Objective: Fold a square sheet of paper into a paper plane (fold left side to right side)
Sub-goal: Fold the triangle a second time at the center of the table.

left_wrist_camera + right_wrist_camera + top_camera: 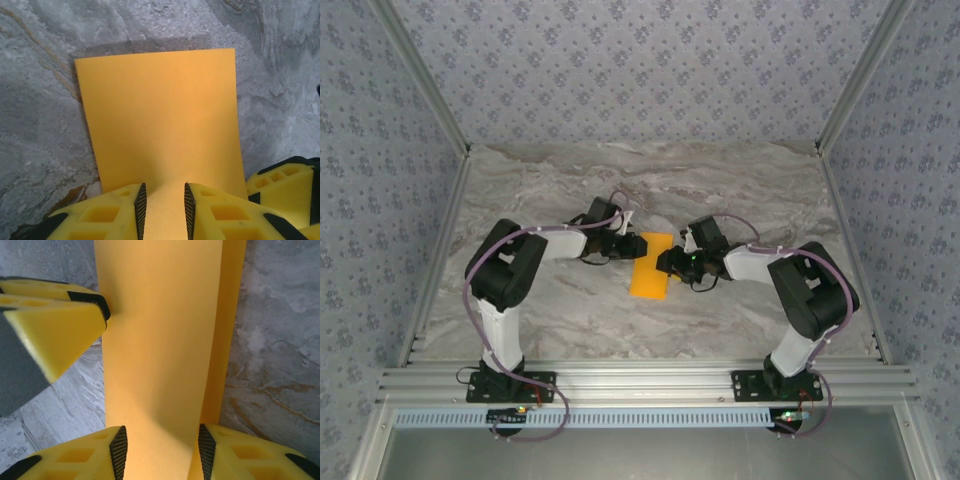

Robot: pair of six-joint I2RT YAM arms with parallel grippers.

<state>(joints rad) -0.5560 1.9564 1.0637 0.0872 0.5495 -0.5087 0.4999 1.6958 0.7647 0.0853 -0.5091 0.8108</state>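
Note:
The orange-yellow sheet of paper (650,265) lies mid-table as a narrow upright rectangle, one layer folded over another. No paper plane is in view. In the right wrist view the top layer (160,340) leaves a strip of the lower layer (231,315) bare on the right. My left gripper (625,246) is at the sheet's left edge and my right gripper (666,262) at its right edge. The left gripper (162,202) is open, with flat paper (160,115) showing in the gap. The right gripper (161,447) is open wider, also over the paper.
The marble tabletop (650,180) spreads all round the sheet, with bare room at the back and on both sides. Patterned walls and metal rails (840,110) close it in. A yellow finger of the left gripper (60,335) touches the sheet's edge in the right wrist view.

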